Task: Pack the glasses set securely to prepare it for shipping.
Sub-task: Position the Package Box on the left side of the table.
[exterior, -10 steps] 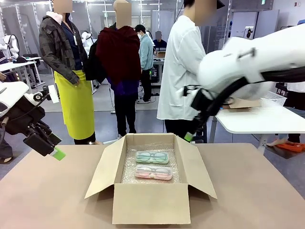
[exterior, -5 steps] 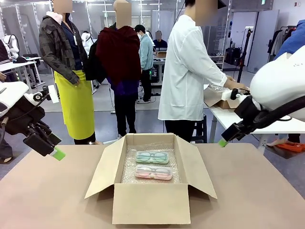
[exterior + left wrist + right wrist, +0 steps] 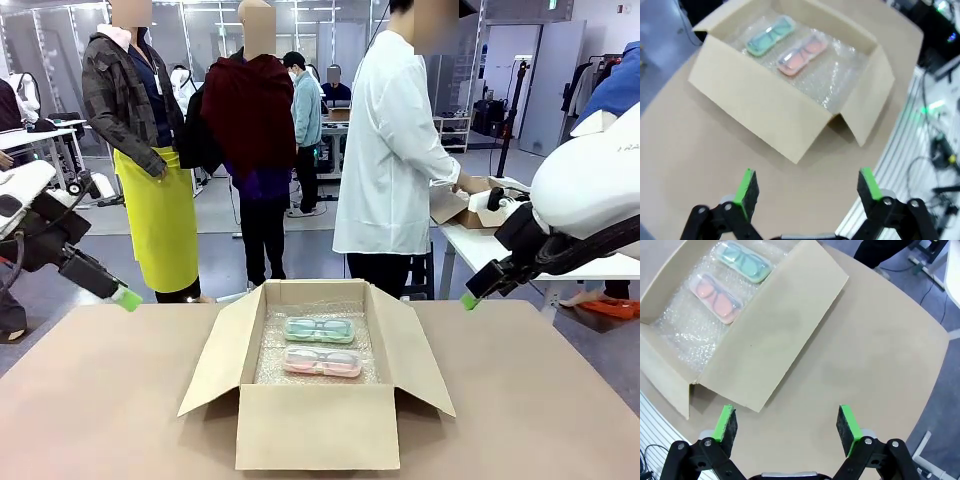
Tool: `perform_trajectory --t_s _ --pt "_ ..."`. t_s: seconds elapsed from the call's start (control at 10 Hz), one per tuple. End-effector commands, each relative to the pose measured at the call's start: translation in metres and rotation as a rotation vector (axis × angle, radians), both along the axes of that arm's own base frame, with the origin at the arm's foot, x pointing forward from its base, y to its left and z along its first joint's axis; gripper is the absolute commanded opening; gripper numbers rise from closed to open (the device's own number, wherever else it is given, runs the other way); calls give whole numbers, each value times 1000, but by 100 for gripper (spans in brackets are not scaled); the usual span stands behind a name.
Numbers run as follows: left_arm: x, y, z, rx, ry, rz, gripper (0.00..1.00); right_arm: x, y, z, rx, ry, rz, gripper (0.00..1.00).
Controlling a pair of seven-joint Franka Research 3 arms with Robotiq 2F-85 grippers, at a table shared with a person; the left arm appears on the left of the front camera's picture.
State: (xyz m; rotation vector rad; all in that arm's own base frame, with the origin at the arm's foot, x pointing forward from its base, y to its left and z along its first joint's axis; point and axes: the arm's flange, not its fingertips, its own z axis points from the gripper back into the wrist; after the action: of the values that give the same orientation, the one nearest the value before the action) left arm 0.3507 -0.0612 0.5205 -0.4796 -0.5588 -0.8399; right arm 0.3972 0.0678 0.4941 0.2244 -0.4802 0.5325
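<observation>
**Inspector:** Which step is in hand?

**Assessor:** The loading looks finished. The mint-green case [image 3: 319, 329] and the pink case [image 3: 322, 362] lie flat, side by side, on bubble wrap [image 3: 272, 368] inside the cardboard box [image 3: 315, 425]. The mint one is on the far side and the pink one is nearer. The box sits mid-table with all flaps standing open, so in my judgement the securing is not yet done.

**Inspector:** What does the next move call for?

**Assessor:** Probably padding over the cases, then folding the flaps down. The side flaps splay outward, so each needs a push from outside and below.

**Inspector:** And the pincers?

**Assessor:** The left gripper [image 3: 807, 186] hangs above the table [image 3: 90, 400], left of the box. It is spread wide, holds nothing and touches nothing. The right gripper [image 3: 786, 422] hangs over the right side, likewise spread wide, empty and clear of the box.
</observation>
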Motion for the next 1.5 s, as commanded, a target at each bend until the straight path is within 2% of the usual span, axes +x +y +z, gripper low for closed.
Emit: perform_trajectory --t_s 0.0,0.1,0.2,0.3,0.4,0.5,0.9,1.4 --pt "56 20 -22 -160 60 117 100 2 0 2 -1 5 7 100" --pt "73 30 -37 -194 70 151 100 2 0 2 -1 5 7 100" --pt "92 41 -58 -275 165 174 100 2 0 2 -1 5 7 100" --pt "108 49 -80 -334 219 216 100 2 0 2 -1 5 7 100" --pt "122 54 -106 -431 321 239 100 2 0 2 -1 5 7 100" --pt "134 56 -126 -486 376 274 100 2 0 2 -1 5 7 100" --pt "159 55 -187 -676 641 307 100 2 0 2 -1 5 7 100" --pt "169 29 -254 -729 794 399 100 2 0 2 -1 5 7 100"
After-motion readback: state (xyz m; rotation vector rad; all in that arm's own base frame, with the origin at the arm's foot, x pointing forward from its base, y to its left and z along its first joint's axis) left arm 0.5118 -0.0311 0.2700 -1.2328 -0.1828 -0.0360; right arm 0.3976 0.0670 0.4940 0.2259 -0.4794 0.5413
